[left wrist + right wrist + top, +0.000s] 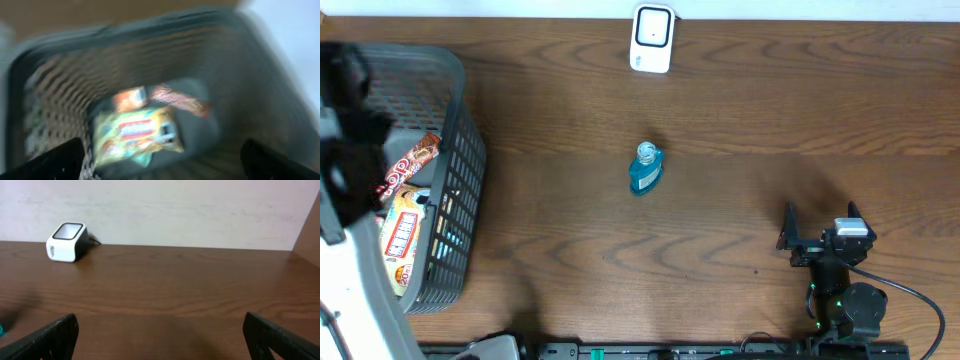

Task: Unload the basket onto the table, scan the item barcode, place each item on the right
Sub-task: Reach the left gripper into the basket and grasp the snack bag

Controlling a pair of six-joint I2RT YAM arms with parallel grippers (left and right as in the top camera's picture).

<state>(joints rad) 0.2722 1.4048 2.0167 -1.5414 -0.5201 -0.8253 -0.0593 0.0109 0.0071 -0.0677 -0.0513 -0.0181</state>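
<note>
— Brown wooden table (770,110), with a pale wall beyond its far edge. The scanner (652,38) sits at the middle of that far edge. The blue bottle (646,170) is at the table's centre, well apart from both my grippers.

— And your jaws?

— Both are spread wide with nothing in either. My left gripper (162,162) hangs over the basket (465,150) at the left edge, and my right gripper (820,222) rests near the near right corner.

— What's in the basket?

— A yellow packet (135,132), a small orange packet (130,98) and a red-brown wrapped bar (180,100), all down on its floor. That view is blurred, so I can't read any labels.

— So which item gets scanned?

— I judge the bottle, since it's the one thing outside the basket. To do it well, I'd take it round the body with the right gripper and keep my fingers off the label. Then I'd turn the barcode square to the scanner's window. I can't see where the barcode is, nor whether the bottle stands or lies.
</note>
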